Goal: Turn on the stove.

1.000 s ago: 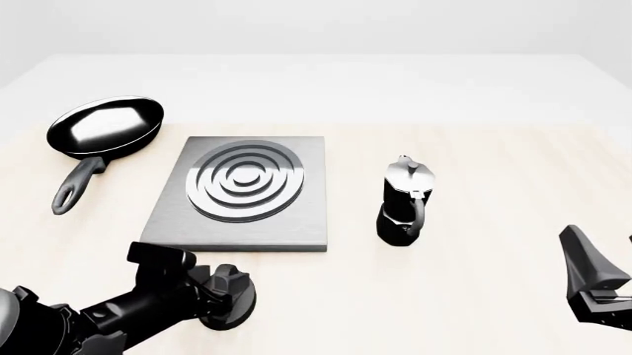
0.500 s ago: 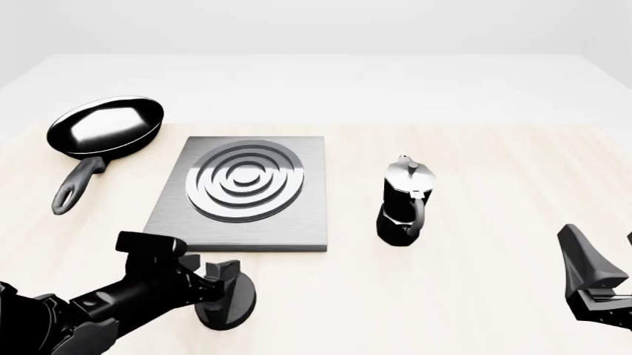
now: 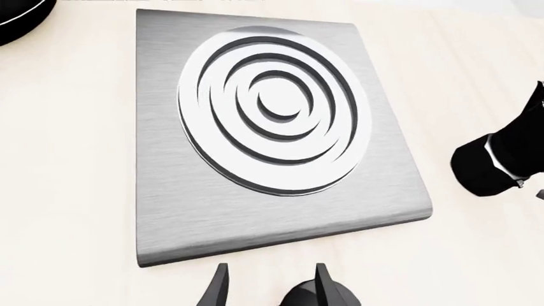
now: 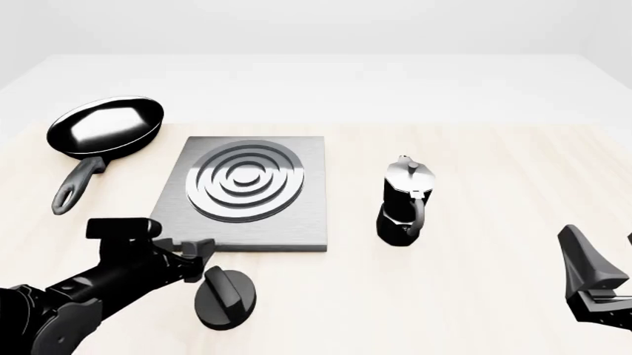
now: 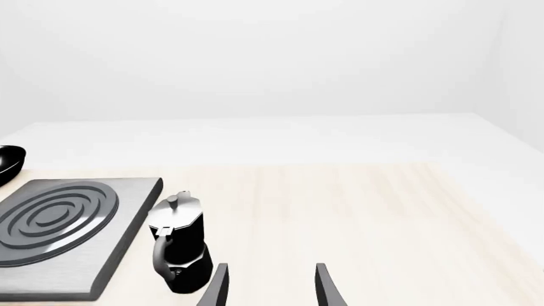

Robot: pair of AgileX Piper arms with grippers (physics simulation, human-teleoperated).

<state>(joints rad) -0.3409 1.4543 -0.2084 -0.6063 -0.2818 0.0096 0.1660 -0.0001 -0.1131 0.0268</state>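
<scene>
The stove is a brushed-grey square slab (image 4: 242,194) with raised silver rings; it fills the left wrist view (image 3: 272,121). Its round black ridged knob (image 4: 225,297) lies on the table just in front of the slab. My left gripper (image 4: 183,250) is open and empty, just left of and beyond the knob, near the slab's front edge. In the left wrist view the open fingertips (image 3: 216,290) frame the slab's near edge, and the knob's top (image 3: 304,298) peeks in. My right gripper (image 4: 604,255) is open and empty at the far right (image 5: 270,287).
A black-and-silver moka pot (image 4: 405,201) stands right of the slab and shows in both wrist views (image 5: 178,245) (image 3: 501,159). A black frying pan (image 4: 103,129) lies at the back left, its handle pointing toward me. The table is light wood.
My left gripper has drawn back to the left off the knob, which now lies uncovered. The right arm has not moved.
</scene>
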